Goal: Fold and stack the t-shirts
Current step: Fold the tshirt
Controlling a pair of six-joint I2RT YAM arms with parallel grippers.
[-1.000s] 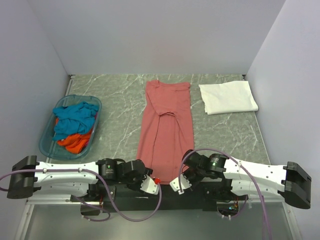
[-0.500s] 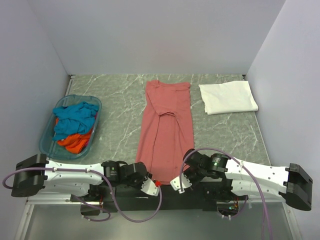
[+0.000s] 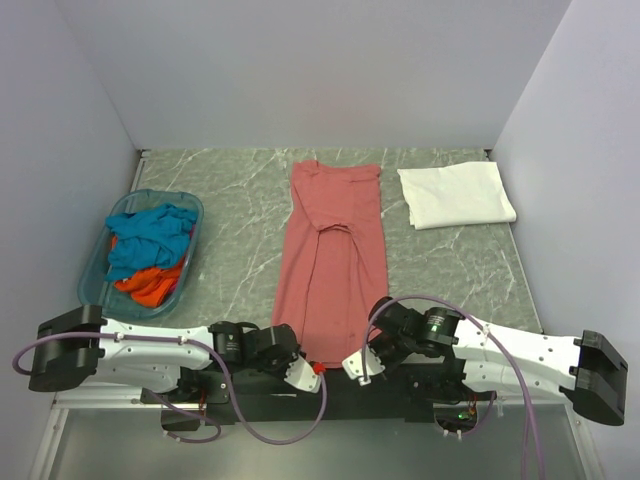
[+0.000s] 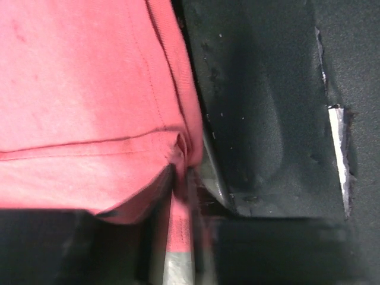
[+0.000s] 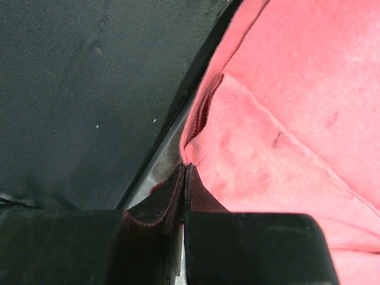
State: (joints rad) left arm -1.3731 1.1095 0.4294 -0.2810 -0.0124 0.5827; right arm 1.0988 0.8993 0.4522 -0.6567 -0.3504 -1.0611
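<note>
Seen from above, the near hem of the dusty-red t-shirt [image 3: 335, 250] is covered at both corners by the left hand [image 3: 305, 372] and the right hand [image 3: 357, 366], so the grip itself does not show there. In the left close view the fingers [image 4: 107, 249] are only a dark blur under the hem, and the cloth is cut off at the top and left edges. In the right close view the hem corner disappears between the pressed fingers [image 5: 205, 205]. Left of this shirt, in the basket [image 3: 95, 275], the orange t-shirt [image 3: 150, 287] lies mostly buried under the teal-blue t-shirt [image 3: 150, 235]. Right of it, I cannot count the layers of the white t-shirt [image 3: 455, 195].
</note>
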